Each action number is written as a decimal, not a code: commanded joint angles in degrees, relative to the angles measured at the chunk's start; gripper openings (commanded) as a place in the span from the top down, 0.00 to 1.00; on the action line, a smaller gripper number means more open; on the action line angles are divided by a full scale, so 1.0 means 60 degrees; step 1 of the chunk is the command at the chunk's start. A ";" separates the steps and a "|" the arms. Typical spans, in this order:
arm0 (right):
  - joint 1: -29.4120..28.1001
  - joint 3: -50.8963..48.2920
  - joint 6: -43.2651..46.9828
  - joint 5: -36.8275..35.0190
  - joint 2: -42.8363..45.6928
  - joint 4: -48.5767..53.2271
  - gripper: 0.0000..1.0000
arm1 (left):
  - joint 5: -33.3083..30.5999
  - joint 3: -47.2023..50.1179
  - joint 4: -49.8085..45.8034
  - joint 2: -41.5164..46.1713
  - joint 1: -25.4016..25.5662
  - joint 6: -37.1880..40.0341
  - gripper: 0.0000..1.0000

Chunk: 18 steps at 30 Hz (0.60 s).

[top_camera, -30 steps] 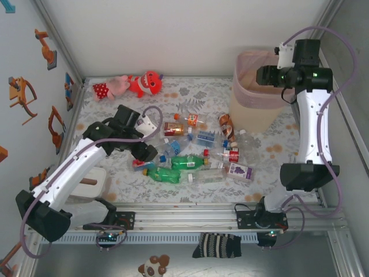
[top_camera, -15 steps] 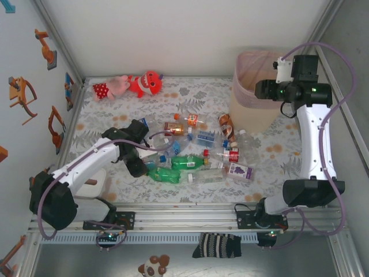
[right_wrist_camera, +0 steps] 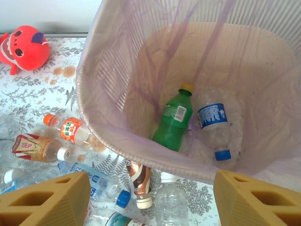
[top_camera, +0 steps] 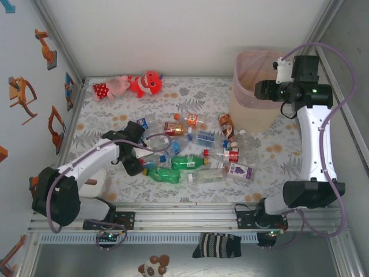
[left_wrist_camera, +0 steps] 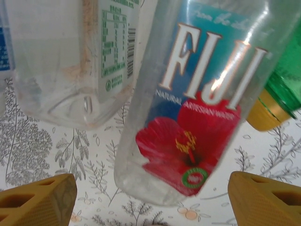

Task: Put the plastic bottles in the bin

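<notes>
Left pincer (left_wrist_camera: 150, 202) gapes astride Fiji bottle (left_wrist_camera: 197, 108), right pincer (right_wrist_camera: 150, 197) gapes above bin (right_wrist_camera: 101, 132).

A plain white back wall (top_camera: 184, 34) faces me, evenly lit, with no hard shadows. On my left a pale panel wall (top_camera: 26, 133) carries orange-brown cut-out figures (top_camera: 22, 95) — on my right stands a grey panel (top_camera: 353, 40). Silver aluminium posts (top_camera: 62, 43) frame the corners. The tabletop wears a white cloth printed with grey leaves and small orange flowers (top_camera: 199, 92); a ribbed aluminium rail (top_camera: 184, 211) runs along its near edge.
</notes>
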<state>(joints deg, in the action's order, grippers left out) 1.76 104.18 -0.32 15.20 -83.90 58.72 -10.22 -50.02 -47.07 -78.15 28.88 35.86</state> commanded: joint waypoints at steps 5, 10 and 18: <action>-0.0059 -0.0141 0.0304 -0.0027 0.0446 0.0084 0.31 | 0.0733 0.0001 0.0416 -0.0994 -0.0279 0.0325 0.24; -0.0068 -0.0203 0.0370 -0.0029 0.0500 0.0064 0.31 | 0.0954 -0.0068 0.0391 -0.1470 -0.0331 0.0250 0.32; -0.0059 -0.0262 0.0430 -0.0058 0.0578 0.0038 0.31 | 0.1092 -0.0159 0.0286 -0.1690 -0.0306 0.0206 0.44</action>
<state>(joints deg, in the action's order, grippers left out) 1.76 103.00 1.28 15.14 -82.13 58.87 -5.37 -50.13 -44.40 -88.03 27.27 36.77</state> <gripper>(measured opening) 0.689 0.570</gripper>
